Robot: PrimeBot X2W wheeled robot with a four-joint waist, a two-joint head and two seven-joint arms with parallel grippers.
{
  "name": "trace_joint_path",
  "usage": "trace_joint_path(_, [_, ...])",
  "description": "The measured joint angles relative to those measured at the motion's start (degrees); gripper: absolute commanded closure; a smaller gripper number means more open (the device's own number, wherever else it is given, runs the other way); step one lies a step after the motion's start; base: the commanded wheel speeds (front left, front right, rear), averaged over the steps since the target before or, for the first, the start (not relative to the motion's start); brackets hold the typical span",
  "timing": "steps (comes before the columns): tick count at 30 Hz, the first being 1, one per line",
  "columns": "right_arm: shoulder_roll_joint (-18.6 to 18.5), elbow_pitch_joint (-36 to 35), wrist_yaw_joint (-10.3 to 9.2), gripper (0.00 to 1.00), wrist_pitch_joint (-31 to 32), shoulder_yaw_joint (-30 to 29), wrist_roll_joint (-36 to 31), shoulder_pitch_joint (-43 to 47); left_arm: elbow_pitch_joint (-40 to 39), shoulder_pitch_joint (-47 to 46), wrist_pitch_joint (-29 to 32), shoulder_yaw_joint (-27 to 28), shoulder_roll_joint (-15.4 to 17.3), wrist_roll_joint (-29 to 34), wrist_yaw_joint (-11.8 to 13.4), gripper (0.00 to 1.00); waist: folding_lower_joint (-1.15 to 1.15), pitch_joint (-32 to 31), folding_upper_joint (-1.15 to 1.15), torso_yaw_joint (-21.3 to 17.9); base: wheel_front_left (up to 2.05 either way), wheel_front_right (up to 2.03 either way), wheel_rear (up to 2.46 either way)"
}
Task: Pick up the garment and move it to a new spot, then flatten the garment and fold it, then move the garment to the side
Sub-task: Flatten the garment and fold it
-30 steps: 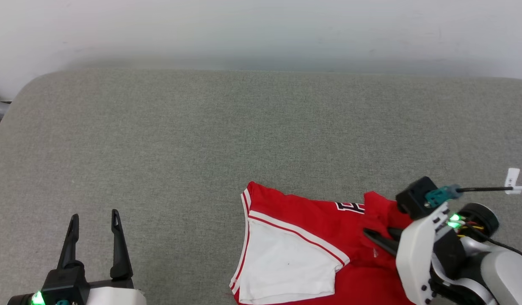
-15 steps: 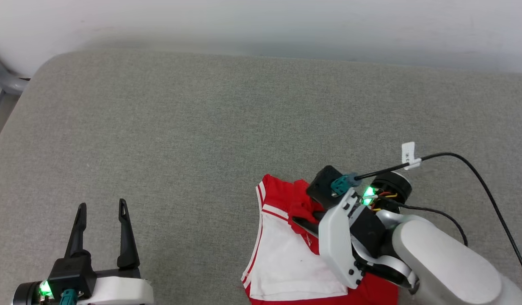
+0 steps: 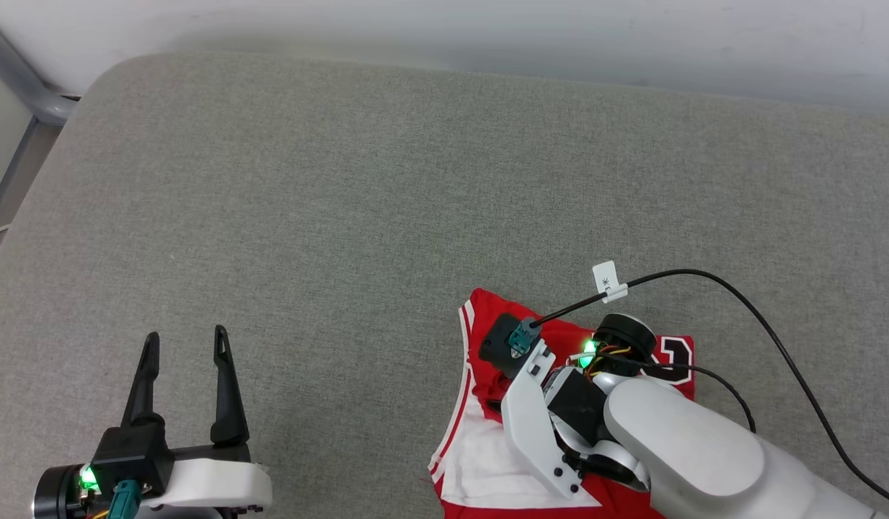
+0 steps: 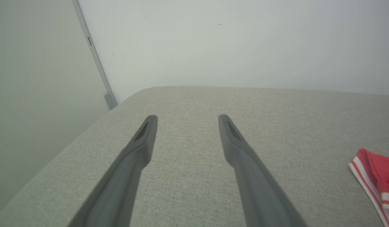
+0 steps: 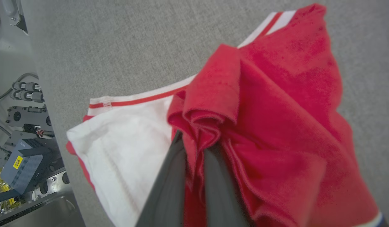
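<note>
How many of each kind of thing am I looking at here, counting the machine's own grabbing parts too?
Red and white jersey: 1
End effectors: 2, the left end effector open above bare cushion, the right end effector shut on a bunched fold of the jersey
Grey padded surface: 1
Total: 4

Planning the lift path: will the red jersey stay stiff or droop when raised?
Likely floppy: the jersey bunches into soft folds where the right claw pinches it. Probably light, being thin cloth. The white panel lies loose, so it may trail.
</note>
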Motion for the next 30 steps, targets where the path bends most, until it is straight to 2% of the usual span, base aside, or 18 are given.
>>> trace_joint_path(5, [0.52, 2.92, 0.00, 1.00, -2.23, 2.24, 1.86, -0.87, 0.11, -0.02, 0.00, 0.05, -0.03, -0.08, 0.32, 0.00, 0.00, 0.33, 0.00, -0.12, 0.00, 0.00, 0.00])
trace_joint_path(6, [0.59, 3.04, 0.01, 0.87, -3.24, 2.27, 2.42, -0.87, 0.19, 0.01, 0.00, 0.12, -0.03, -0.07, 0.33, 0.00, 0.00, 0.22, 0.00, -0.27, 0.00, 0.00, 0.00])
trace_joint_path(7, [0.55, 2.91, 0.01, 0.17, -4.34, 2.24, 2.76, -0.87, 0.27, 0.02, 0.00, 0.14, -0.03, -0.07, 0.34, 0.00, 0.00, 0.01, 0.00, -0.41, 0.00, 0.00, 0.00])
trace_joint_path(8, [0.43, 2.52, 0.03, 0.00, -5.58, 2.15, 3.05, -0.82, 0.29, 0.03, 0.00, 0.21, -0.04, -0.07, 0.35, 0.00, 0.00, -0.24, 0.00, -0.55, 0.00, 0.00, 0.00])
trace_joint_path(11, [-0.65, 0.30, 0.03, 0.00, -8.84, 1.35, 3.98, -0.24, 0.42, 0.63, 0.00, 0.49, -0.05, 0.05, 0.36, 0.00, 0.00, -1.27, 0.00, -1.22, 0.00, 0.00, 0.00])
trace_joint_path(15, [-4.08, -4.58, 0.02, 0.00, -14.27, -2.04, 3.69, 0.79, 0.55, 1.28, 0.00, 1.01, -0.07, 0.52, 0.31, 0.00, 0.00, -2.78, 0.00, -2.59, 0.00, 0.00, 0.00])
trace_joint_path(21, [-7.69, -9.12, 0.02, 0.00, -21.90, -13.71, -0.27, 5.16, 0.75, 2.76, -0.01, 1.41, 0.05, 0.98, -0.26, 0.00, 0.00, -4.96, 0.00, -5.25, 0.00, 0.00, 0.00])
trace_joint_path(25, [-7.61, -10.04, 0.02, 0.00, -28.41, -24.20, -6.65, 9.60, 0.85, 3.52, -0.07, 1.46, 0.24, 1.16, -0.47, 0.00, 0.00, -6.28, 0.00, -7.11, 0.00, 0.00, 0.00])
trace_joint_path(28, [-5.79, -10.58, 0.00, 0.00, -32.49, -31.71, -10.95, 14.33, 0.93, 4.15, -0.07, 1.45, 0.30, 1.41, -0.64, 0.00, 0.00, -7.16, 0.00, -8.43, 0.00, 0.00, 0.00])
trace_joint_path(29, [-5.79, -10.58, 0.00, 0.00, -32.49, -31.71, -10.95, 14.33, 0.93, 4.15, -0.07, 1.45, 0.30, 1.41, -0.64, 0.00, 0.00, -7.16, 0.00, -8.43, 0.00, 0.00, 0.00])
trace_joint_path(30, [-4.14, -11.47, 0.00, 0.00, -34.95, -36.19, -14.16, 17.18, 1.10, 4.39, -0.07, 1.53, 0.46, 1.54, -0.64, 0.00, 0.00, -7.67, 0.00, -9.24, 0.00, 0.00, 0.00])
